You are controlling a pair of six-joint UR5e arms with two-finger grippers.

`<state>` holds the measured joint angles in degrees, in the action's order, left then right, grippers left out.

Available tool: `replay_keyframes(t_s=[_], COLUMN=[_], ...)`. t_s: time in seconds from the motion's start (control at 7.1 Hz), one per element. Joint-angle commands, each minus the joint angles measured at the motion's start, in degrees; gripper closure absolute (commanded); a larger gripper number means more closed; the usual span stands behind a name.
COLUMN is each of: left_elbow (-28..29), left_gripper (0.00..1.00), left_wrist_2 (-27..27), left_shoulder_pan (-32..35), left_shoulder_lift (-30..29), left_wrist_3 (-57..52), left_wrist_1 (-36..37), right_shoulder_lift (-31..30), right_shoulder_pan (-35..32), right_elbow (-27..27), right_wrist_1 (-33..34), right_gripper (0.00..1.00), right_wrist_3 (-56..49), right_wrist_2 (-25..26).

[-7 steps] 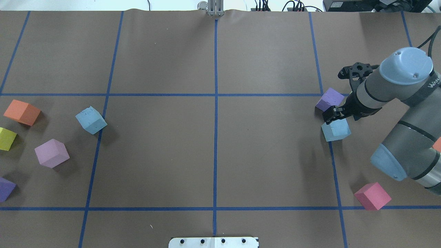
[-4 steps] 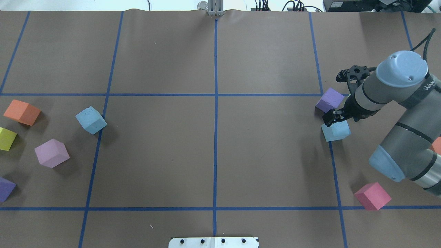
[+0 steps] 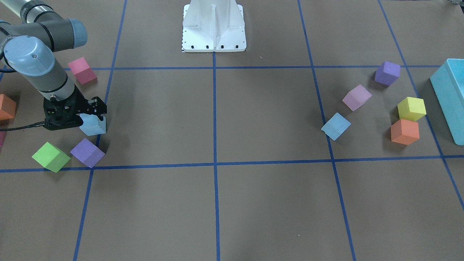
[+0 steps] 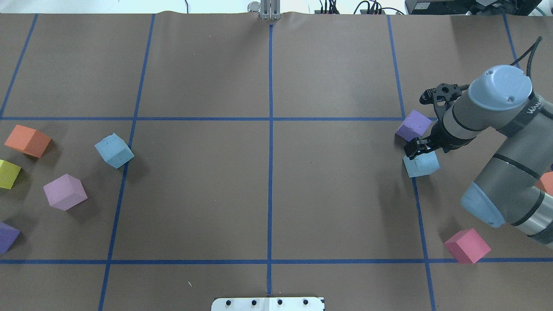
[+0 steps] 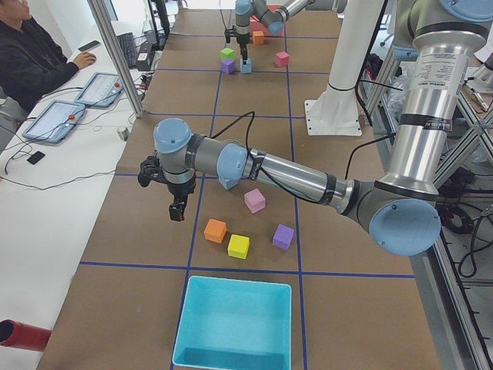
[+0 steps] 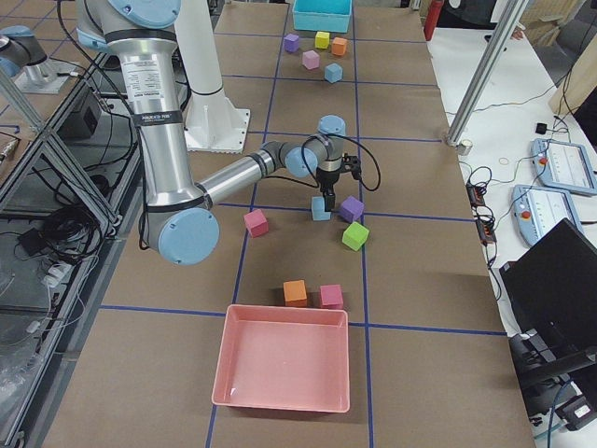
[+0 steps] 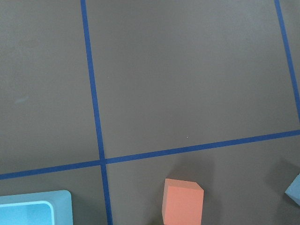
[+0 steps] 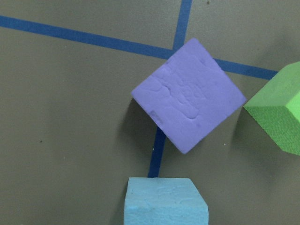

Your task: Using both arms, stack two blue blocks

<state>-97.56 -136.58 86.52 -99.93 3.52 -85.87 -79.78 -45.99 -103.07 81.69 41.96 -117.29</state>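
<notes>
The right pincer [image 4: 415,149] sits low over one blue block [image 4: 422,164], likely so it can lift the block clear of the purple cube [image 4: 414,125] just beside. Whether it is clamped, I cannot tell. The other blue block [image 4: 114,150] lies well apart on the bench [image 4: 268,194], on the left arm's side. I cannot tell the left pincer's opening either. The teal bin [image 5: 235,320] and pink bin [image 6: 284,359] show no cubes inside.

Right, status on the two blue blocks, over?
Right gripper at right-hand blue block, grip unconfirmed. Left gripper raised, jaws unreadable. Other blue block untouched, unstacked. Purple cube close beside the pick.
</notes>
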Motion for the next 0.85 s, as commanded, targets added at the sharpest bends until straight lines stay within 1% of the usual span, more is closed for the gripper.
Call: replay_keyframes(t_s=[0.0, 0.28, 0.56, 0.7], left_elbow=[0.0, 0.0, 0.0, 0.0], left_gripper=[0.0, 0.0, 0.0, 0.0], left_wrist_2=[0.0, 0.0, 0.0, 0.0], left_shoulder_pan=[0.05, -0.04, 0.05, 0.05], left_shoulder_lift=[0.0, 0.0, 0.0, 0.0], left_wrist_3=[0.0, -0.09, -0.09, -0.09], left_wrist_1=[0.0, 0.0, 0.0, 0.0], right_shoulder_lift=[0.15, 0.15, 0.07, -0.2], right_shoulder_pan=[0.11, 0.81, 1.69, 1.95], right_elbow=[3.13, 3.14, 3.22, 3.14], right_wrist_1=[-4.07, -4.17, -4.17, -4.17], right_gripper=[0.0, 0.0, 0.0, 0.02], right_wrist_3=[0.49, 2.77, 2.87, 2.87], right_wrist_2=[0.13, 0.48, 1.27, 1.28])
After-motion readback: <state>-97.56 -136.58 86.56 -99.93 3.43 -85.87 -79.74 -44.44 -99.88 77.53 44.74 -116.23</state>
